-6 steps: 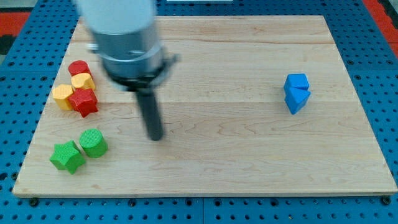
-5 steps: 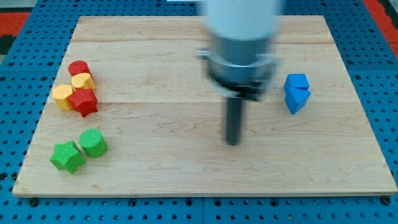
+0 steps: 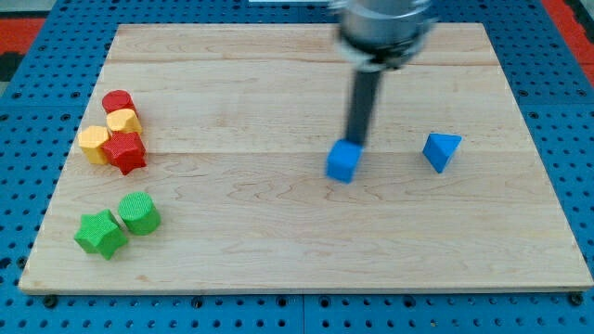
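Observation:
My tip rests against the upper right side of a blue cube near the board's middle. A blue triangular block sits alone further toward the view's right, well apart from the cube. The rod rises from the tip up to the arm's grey body at the view's top.
At the view's left a red cylinder, two yellow blocks and a red star block cluster together. Below them sit a green cylinder and a green star block. The wooden board lies on a blue pegboard.
The rod swept from the view's left across to the right. The blue cube, once stacked by the blue triangular block, now sits further left, separated from it, with the tip against it.

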`<move>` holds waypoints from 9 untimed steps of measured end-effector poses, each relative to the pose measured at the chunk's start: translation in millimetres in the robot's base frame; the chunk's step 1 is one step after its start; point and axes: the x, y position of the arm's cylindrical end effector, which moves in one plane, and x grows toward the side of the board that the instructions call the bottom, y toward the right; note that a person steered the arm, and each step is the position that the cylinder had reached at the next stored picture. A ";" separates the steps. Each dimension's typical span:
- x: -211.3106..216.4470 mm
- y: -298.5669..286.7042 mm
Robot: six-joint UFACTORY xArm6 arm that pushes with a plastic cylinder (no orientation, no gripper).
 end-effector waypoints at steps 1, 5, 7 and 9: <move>33.6 11.7; 70.7 -24.1; 64.8 -130.1; 17.3 -103.8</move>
